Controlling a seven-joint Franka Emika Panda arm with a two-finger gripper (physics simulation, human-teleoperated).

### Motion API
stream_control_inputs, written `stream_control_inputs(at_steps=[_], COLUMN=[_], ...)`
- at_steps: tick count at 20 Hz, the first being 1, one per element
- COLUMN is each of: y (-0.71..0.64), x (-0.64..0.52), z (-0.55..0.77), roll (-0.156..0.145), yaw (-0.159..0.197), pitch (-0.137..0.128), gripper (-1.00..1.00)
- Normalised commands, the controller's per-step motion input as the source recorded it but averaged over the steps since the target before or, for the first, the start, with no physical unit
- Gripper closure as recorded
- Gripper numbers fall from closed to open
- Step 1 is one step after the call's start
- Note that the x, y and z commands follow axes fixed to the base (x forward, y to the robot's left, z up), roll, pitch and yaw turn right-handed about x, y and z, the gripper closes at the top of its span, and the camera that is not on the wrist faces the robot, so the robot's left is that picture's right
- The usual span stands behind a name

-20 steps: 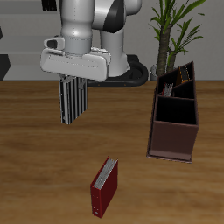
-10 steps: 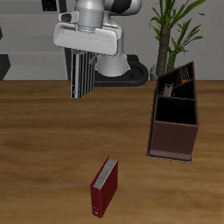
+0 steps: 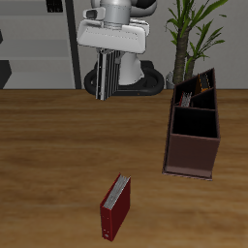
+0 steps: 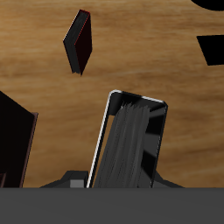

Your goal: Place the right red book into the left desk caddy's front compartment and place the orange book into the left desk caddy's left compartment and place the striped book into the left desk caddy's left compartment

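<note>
1. Spanning the whole scene, the wooden bench [image 3: 58,145] carries everything.
2. Left desk caddy [image 3: 190,145] stands well apart from the standing book; an orange cover shows in its rearmost compartment (contents otherwise hard to read).
3. End effector [image 3: 108,79] hangs high above the bench's back, clamped on the striped book [image 3: 107,73], which hangs upright.
4. Right red book [image 3: 115,205] stands upright near the front edge.
</note>
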Motion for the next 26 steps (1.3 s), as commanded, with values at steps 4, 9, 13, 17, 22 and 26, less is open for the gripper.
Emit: stream_control_inputs(at_steps=[4,9,13,17,22,26], y=[0.29,0.42,0.42,0.37,0.27,0.33], x=[-0.24,-0.31,-0.3,-0.37,-0.36,-0.43], z=[-0.14,0.05,-0.03,0.03,-0.08,-0.27], roll=[-0.012,0.021,0.018,0.04,0.024,0.014], yaw=[0.067,0.009,-0.032,-0.009,-0.033,-0.016], pitch=[0.079,-0.023,0.03,-0.053,-0.027,0.015], gripper=[1.0,1.0,1.0,1.0,1.0,1.0])
